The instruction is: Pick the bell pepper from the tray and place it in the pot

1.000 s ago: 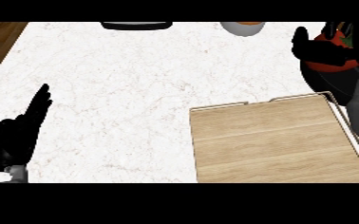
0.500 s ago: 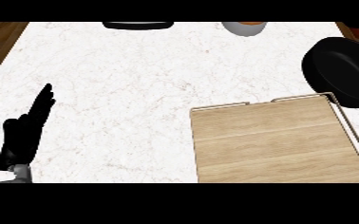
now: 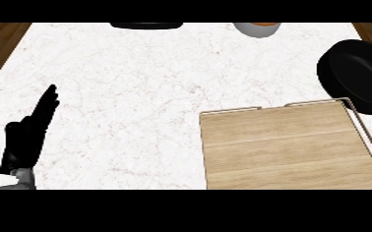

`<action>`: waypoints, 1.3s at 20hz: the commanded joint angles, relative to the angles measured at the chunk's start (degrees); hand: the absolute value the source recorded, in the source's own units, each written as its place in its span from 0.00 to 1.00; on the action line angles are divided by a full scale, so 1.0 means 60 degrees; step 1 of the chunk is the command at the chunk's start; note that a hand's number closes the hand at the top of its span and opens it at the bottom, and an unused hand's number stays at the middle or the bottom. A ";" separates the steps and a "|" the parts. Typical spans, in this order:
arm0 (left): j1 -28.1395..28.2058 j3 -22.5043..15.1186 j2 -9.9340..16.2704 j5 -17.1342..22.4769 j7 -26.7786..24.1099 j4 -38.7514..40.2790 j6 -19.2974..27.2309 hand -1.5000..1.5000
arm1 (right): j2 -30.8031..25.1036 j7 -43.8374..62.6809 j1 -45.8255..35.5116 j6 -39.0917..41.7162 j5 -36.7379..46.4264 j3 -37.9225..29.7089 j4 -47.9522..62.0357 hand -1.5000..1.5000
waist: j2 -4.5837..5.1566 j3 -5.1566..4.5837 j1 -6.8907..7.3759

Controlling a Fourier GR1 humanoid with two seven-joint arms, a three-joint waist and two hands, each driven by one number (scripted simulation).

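- Left hand point(image 3: 29, 132) rests left of the tray point(image 3: 287, 147), fingers straight.
- Black pot point(image 3: 349, 73) sits just beyond the tray's far right corner.
- Right hand is out of sight.

The counter point(image 3: 145, 78) is white with thin pink-brown lines. The tray point(image 3: 283, 147) at the lower right is light wood. The pot point(image 3: 349, 73) is black. The left hand point(image 3: 29, 132) is black.

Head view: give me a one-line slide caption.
Left robot hand rests open beside an empty wooden tray, black pot at right.
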 commanded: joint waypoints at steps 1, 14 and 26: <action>-0.0149 -0.0037 -0.0010 -0.0069 0.0092 -0.0010 -0.0027 0.50 | -0.0394 -0.1749 -0.0392 -0.0789 -0.0039 -0.0436 0.2503 1.00 | 0.0062 0.0008 0.0117; -0.0303 -0.0351 -0.0341 -0.0396 -0.0031 0.0204 0.0098 0.50 | -0.0389 -0.2995 -0.1847 -0.1867 0.0303 -0.0899 0.6761 0.00 | 0.0176 0.0021 0.0355; -0.0352 -0.0143 -0.0292 -0.0146 -0.0470 0.0585 -0.0149 0.50 | -0.0753 -0.5444 -0.2105 -0.2153 -0.1392 -0.2647 0.7235 0.00 | 0.0223 0.0041 0.0349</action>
